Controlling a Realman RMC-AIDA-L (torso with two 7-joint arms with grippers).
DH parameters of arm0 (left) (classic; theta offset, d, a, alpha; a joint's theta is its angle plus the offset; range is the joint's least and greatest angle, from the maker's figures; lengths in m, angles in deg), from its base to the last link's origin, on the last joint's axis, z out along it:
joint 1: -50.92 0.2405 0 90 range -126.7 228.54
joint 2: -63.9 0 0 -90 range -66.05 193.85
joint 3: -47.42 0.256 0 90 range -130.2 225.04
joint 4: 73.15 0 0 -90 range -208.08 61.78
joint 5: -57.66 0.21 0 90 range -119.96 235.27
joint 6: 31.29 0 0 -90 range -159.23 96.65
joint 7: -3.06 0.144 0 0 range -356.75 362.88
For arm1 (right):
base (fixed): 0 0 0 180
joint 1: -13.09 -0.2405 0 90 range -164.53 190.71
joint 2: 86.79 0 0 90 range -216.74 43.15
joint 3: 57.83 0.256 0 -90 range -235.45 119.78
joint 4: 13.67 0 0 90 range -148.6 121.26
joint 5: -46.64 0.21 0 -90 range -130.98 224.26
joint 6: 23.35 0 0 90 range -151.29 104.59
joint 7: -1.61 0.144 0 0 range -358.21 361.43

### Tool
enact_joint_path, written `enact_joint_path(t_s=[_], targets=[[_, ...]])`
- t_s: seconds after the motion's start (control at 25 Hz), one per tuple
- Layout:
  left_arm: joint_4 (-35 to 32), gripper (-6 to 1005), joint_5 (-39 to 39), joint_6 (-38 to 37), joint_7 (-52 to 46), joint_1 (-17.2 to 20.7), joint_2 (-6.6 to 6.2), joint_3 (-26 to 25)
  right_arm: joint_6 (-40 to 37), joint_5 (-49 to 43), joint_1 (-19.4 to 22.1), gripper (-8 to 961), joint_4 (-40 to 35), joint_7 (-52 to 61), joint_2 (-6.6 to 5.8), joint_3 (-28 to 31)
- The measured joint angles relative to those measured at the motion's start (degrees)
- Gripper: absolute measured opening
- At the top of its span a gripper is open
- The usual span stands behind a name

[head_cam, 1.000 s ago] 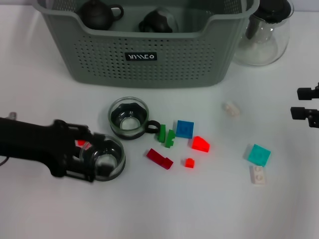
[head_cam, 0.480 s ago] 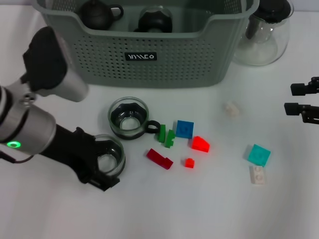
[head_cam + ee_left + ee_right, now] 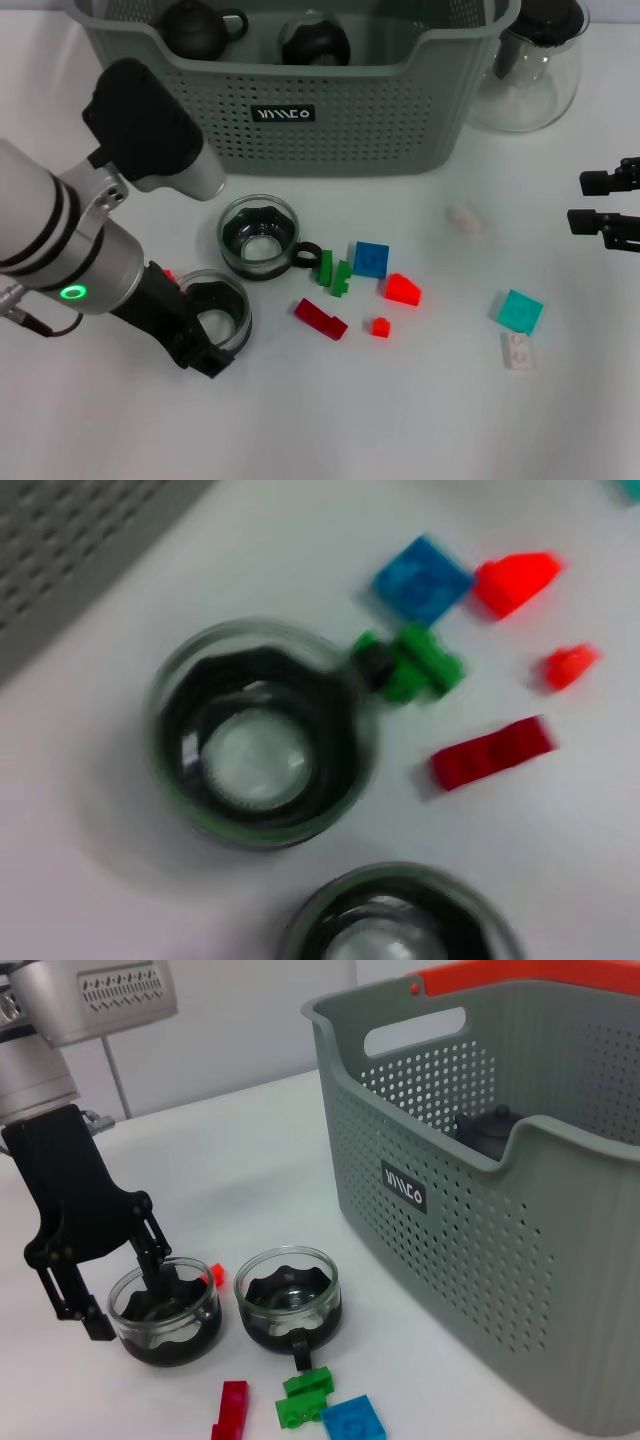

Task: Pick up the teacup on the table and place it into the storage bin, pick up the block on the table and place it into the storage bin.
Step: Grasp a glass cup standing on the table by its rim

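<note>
Two glass teacups stand on the white table. My left gripper (image 3: 207,331) is down over the nearer teacup (image 3: 237,318), open; in the right wrist view one finger (image 3: 155,1260) dips inside that teacup (image 3: 190,1322) and the other stands outside its wall. The second teacup (image 3: 258,236) has a black handle and sits free behind it. Coloured blocks lie to their right: dark red (image 3: 320,319), green (image 3: 333,272), blue (image 3: 371,258), orange-red (image 3: 402,289). The grey-green storage bin (image 3: 300,110) stands at the back. My right gripper (image 3: 590,202) hovers open at the far right.
A dark teapot and a glass teacup lie inside the bin. A clear glass jug (image 3: 530,75) stands right of the bin. Teal (image 3: 520,311), white (image 3: 517,351) and beige (image 3: 462,219) blocks lie toward the right. A small red block (image 3: 379,327) sits near the dark red one.
My left arm has swung from lying flat to standing up over the nearer teacup, which stayed in place. The right gripper drifted slightly inward.
</note>
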Motion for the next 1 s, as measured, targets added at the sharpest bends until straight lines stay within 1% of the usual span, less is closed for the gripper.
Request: enact_joint_path(t_s=[0.12, 0.16, 0.32, 0.48, 0.56, 0.76, 1.0], targets=[[0.7, 752, 3.4, 0.5, -3.0, -1.0, -0.01, 0.5, 0.0, 0.0, -0.1, 487, 0.1, -0.1, 0.03, 0.0], [1.0, 715, 4.5, 0.9, -4.0, -1.3, -0.01, 0.1, 0.0, -0.1, -0.1, 487, 0.2, -0.1, 0.04, 0.0], [1.1, 569, 3.8, 1.1, -3.7, -1.3, -0.03, 0.4, 0.0, -0.1, -0.4, 487, 1.3, -0.1, -0.14, 0.0], [1.6, 566, 2.8, 1.2, -3.4, -1.3, 0.01, 4.5, 0.0, -0.1, -0.7, 487, 2.3, -0.2, -0.35, 0.0], [2.6, 565, 2.8, 2.2, -3.6, -1.5, 0.06, 5.7, 0.0, -0.1, -0.8, 488, 2.4, -0.3, -0.36, 0.0], [5.6, 511, 3.1, 4.1, -4.3, -2.7, 0.02, 6.2, 0.0, -0.1, -0.8, 488, 2.6, -0.3, -0.39, 0.0], [4.4, 446, 3.8, 3.5, -5.0, -2.9, -0.01, 6.4, -0.3, -0.1, -0.8, 488, 3.0, -0.3, -0.48, 0.0]])
